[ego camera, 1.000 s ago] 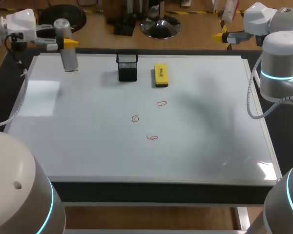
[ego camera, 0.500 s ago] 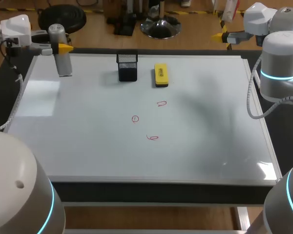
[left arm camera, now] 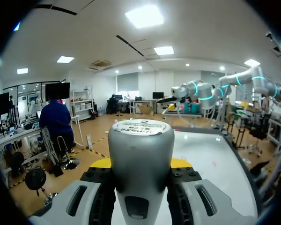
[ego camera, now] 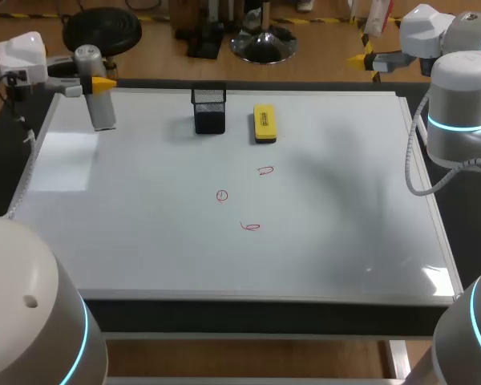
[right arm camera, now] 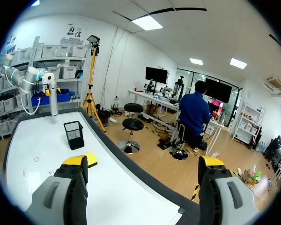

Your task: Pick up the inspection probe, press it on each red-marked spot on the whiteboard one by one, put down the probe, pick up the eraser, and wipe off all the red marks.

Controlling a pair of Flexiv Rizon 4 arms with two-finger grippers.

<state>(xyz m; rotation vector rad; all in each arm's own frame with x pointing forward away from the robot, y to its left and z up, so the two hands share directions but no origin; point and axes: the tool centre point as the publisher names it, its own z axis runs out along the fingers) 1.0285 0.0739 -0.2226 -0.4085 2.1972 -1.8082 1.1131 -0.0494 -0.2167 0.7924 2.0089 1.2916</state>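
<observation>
L tool: left tool [ego camera: 96, 83] at the far-left corner of the whiteboard [ego camera: 144, 249]. Its fingers are clamped on the probe from both sides, so the gap betw. them is filled by the probe's body.
Probe: grey cylindrical probe [ego camera: 99, 100], upright, rounded top above the yellow tips. Left wrist view shows it betw. the fingers w/ a round label on top. Lower end is over the board's far-left edge; it doesn't touch.
R tool: right tool [right arm camera: 143, 161] off the far-right corner, beyond the board. Fingers are spread wide, nothing in them.
Red marks: three small red marks [ego camera: 222, 195] near the board's middle, in a loose near–far row, well apart from the probe.
Eraser: yellow eraser [ego camera: 264, 123] flat on the board, far middle.
Mesh cup: black mesh cup [ego camera: 210, 110], upright, just left of the eraser.
Counter: dark counter [ego camera: 264, 317] shows as a strip along the board's near edge.
</observation>
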